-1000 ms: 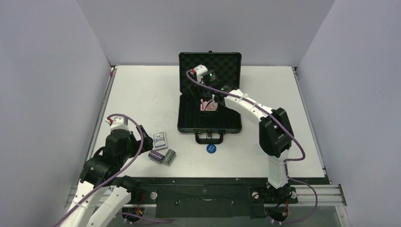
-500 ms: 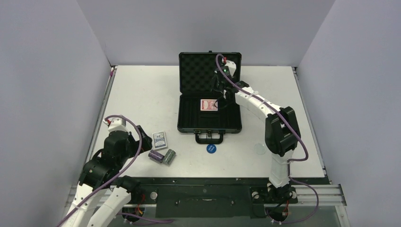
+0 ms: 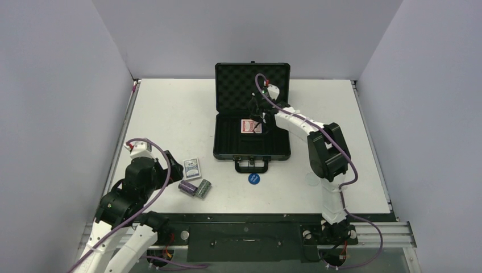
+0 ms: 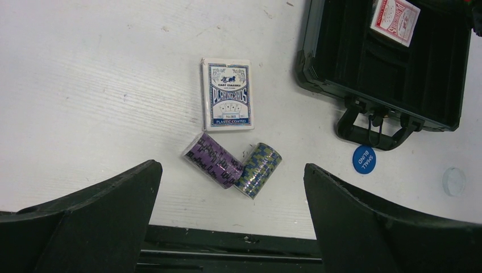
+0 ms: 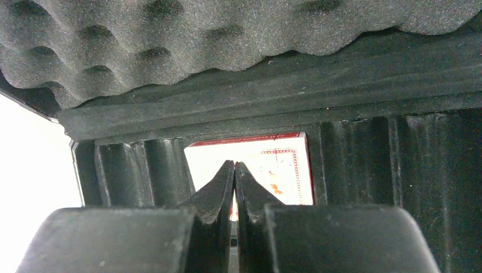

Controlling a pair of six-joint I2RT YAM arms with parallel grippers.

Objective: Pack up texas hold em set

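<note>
Pointing at red card deck [image 3: 250, 125] in black case [image 3: 253, 153], held right hand [image 5: 234, 168] pinched shut, empty, foam lid [image 5: 170, 34] close ahead; left hand [image 4: 230, 166] spread wide near table's [image 4: 85, 85] front edge.

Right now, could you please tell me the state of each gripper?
Left gripper: open, holding nothing.
Right gripper: shut, holding nothing, pointed at the red card deck in the black hard case.
</note>
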